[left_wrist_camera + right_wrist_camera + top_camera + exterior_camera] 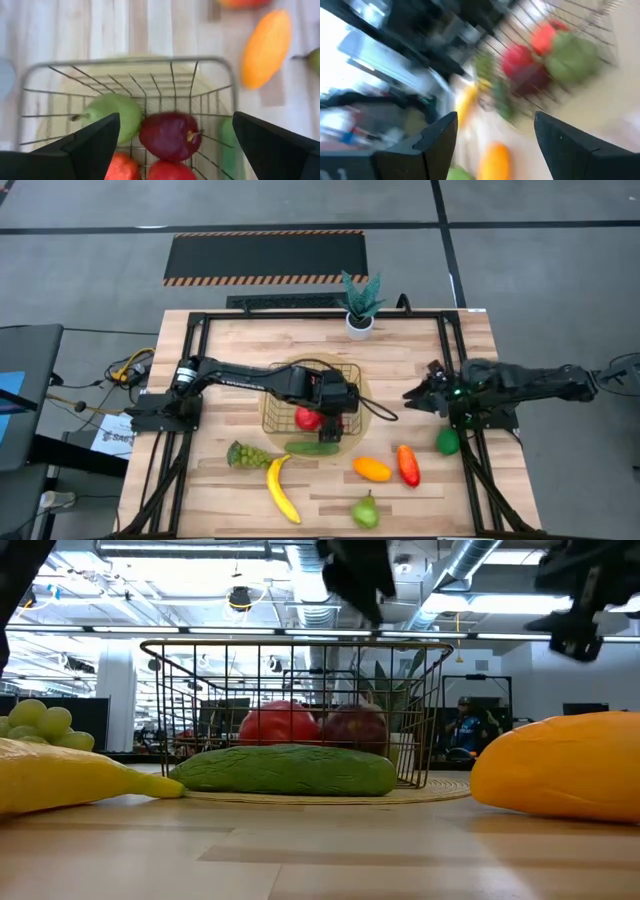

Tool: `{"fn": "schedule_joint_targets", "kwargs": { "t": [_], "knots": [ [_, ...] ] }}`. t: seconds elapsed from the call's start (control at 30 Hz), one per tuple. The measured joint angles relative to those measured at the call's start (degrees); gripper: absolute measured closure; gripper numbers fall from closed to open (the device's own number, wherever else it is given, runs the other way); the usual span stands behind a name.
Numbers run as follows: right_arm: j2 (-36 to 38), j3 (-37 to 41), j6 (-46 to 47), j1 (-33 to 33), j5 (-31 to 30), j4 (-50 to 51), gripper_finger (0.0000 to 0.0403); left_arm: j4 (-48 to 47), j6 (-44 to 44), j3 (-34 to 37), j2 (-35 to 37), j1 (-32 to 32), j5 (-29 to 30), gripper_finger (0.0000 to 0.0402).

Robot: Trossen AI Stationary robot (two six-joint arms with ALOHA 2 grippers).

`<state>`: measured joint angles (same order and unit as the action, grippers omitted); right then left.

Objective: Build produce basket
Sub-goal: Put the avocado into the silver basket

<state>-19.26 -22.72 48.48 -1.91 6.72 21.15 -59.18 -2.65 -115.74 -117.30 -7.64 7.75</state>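
Observation:
The gold-tan wire basket stands on a round tan mat in the middle of the table. It holds a red apple, a dark red apple and a green fruit. My left gripper hovers open above the basket's near side. On the table lie a cucumber along the basket's near wall, grapes, a banana, an orange piece, a red piece, a pear and a round green piece. My right gripper is open, raised to the right of the basket.
A potted green plant stands at the table's far edge behind the basket. A dark metal frame borders the table's left, right and far sides. Bare wood shows on the left half of the table and along its near edge.

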Motion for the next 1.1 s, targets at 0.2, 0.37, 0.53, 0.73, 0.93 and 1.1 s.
{"fn": "schedule_joint_targets", "kwargs": {
  "t": [0.2,0.37,0.53,0.73,0.93,1.1],
  "knots": [
    [-13.4,-19.9,1.3,-0.1,-2.3,36.6,0.0117,-9.2,-2.4,-14.8,0.0,-1.0,0.5,0.0040],
    [-25.0,-23.9,15.3,-4.1,-3.0,50.0,0.0117,-9.4,-5.7,-17.2,3.2,-2.4,1.4,0.0042],
    [-35.5,-23.4,26.6,-14.4,-3.2,53.1,0.0117,-11.8,-9.7,-16.7,6.5,-3.7,3.6,0.0042],
    [-42.6,-23.5,46.3,-29.8,-2.8,53.8,0.0117,-11.6,-10.5,-16.7,8.4,-4.6,7.0,0.0042],
    [-46.6,-23.5,66.0,-41.7,-2.4,54.5,0.0117,-11.8,-8.3,-16.7,8.5,-4.0,6.9,0.0042],
    [-47.8,-22.1,74.0,-44.9,-3.0,51.2,0.0117,-11.7,-7.2,-16.7,8.5,-1.8,4.4,0.0042]
  ]
}}
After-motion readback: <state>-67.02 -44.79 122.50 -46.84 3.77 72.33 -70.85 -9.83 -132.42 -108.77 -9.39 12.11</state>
